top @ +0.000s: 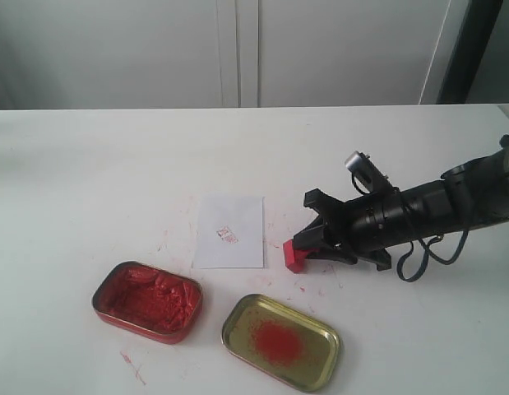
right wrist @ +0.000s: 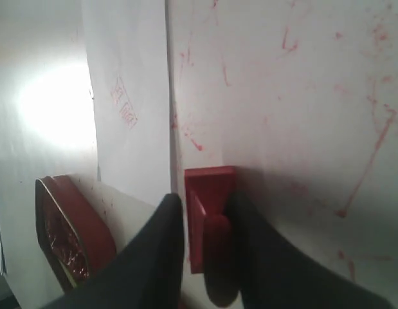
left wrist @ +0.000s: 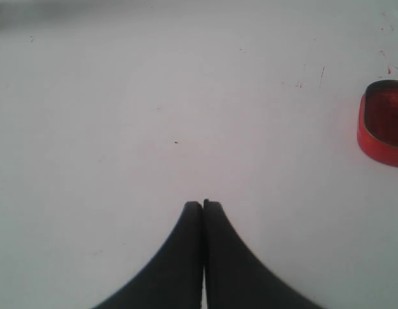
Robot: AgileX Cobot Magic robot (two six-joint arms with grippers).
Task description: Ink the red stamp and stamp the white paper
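- Red stamp (top: 294,257): on the tabletop (top: 90,181), just right of the white paper (top: 230,231), by its near corner, not touching.
- Right gripper (top: 303,245): fingers on both sides of the stamp, opening.
- Paper: small red imprint.
- Red-paste tin (top: 147,301): near-left of paper.
- Gold lid (top: 280,341): near-right, red smear inside.
- Left gripper (left wrist: 202,205): fingertips together, holding nothing.

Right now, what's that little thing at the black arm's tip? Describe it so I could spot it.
On the white table, follow the black arm in from the right to its end effector. Between its opening fingers, just right of the white paper, sits the red stamp. Unlike the red paste tin and gold lid nearby, it is tiny, a solid red block with a knob.
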